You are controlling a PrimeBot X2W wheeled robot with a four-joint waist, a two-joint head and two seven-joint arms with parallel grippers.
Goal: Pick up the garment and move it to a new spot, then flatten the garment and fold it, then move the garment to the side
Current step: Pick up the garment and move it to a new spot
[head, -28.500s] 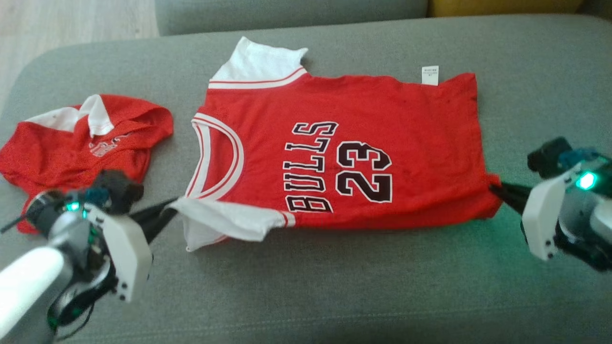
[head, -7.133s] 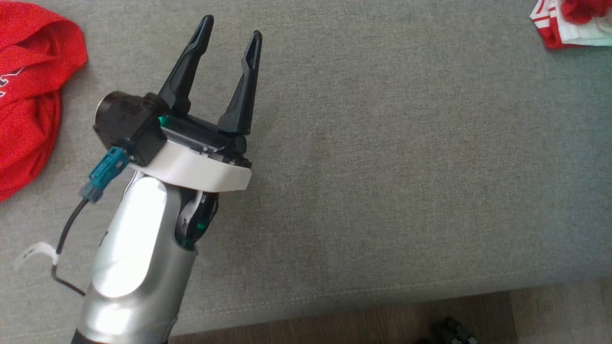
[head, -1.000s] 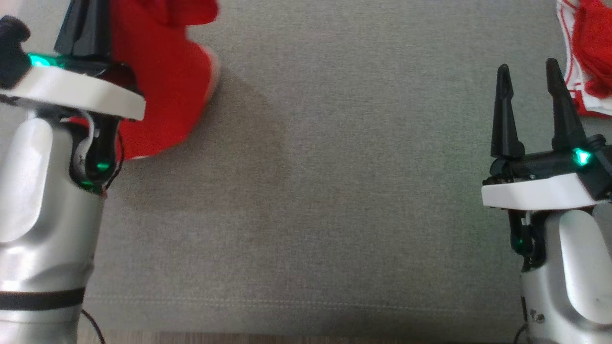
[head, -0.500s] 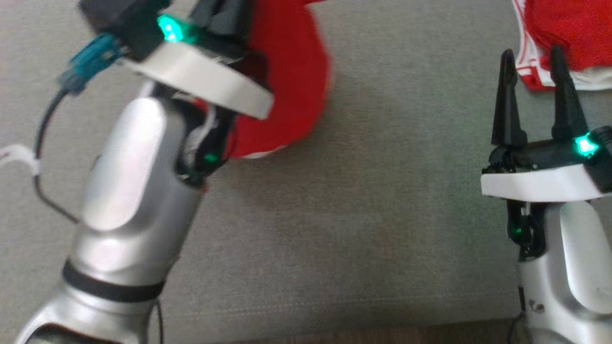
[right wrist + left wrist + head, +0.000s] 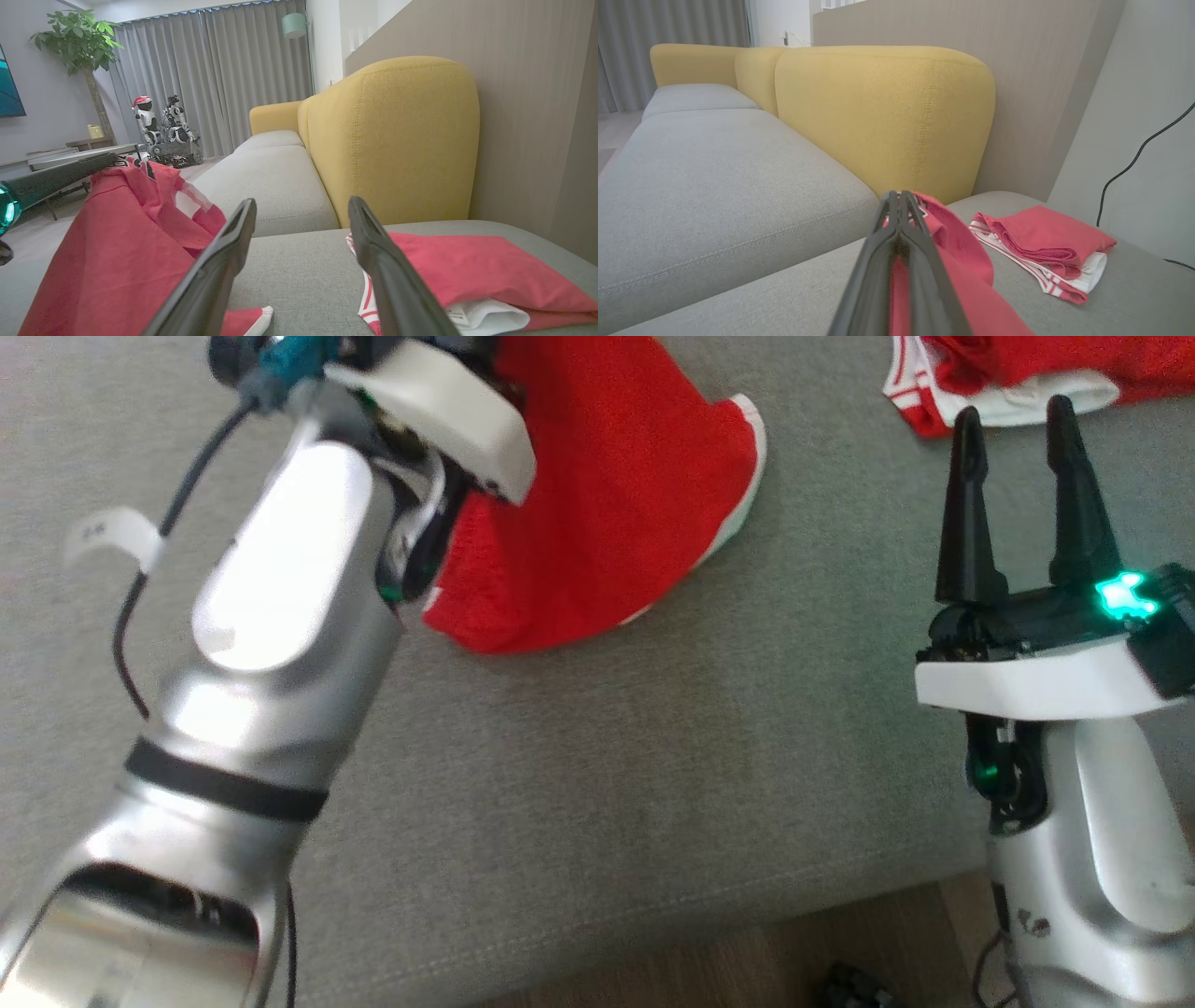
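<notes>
The garment (image 5: pixel 607 513) is red mesh cloth with a white hem. It hangs from my left gripper (image 5: pixel 899 198), which is shut on its upper edge. In the head view the lower hem rests on the grey sofa seat (image 5: pixel 607 775), just right of my left wrist (image 5: pixel 439 401). The right wrist view shows the garment (image 5: pixel 112 252) draped at the left, apart from my right gripper (image 5: pixel 301 205). That right gripper (image 5: pixel 1018 420) stands open and empty, fingers level, at the right of the seat.
A folded red and white jersey (image 5: pixel 1008 373) lies at the seat's far right, just beyond my right fingertips. Yellow backrests (image 5: pixel 887 116) rise behind the seat. The seat's front edge and wooden floor (image 5: pixel 747 971) are close below. Another robot (image 5: pixel 159 126) stands by the curtains.
My left arm has swung right and forward with the garment, which now hangs nearer the seat's middle. The head camera has also shifted. My right gripper stays open.
</notes>
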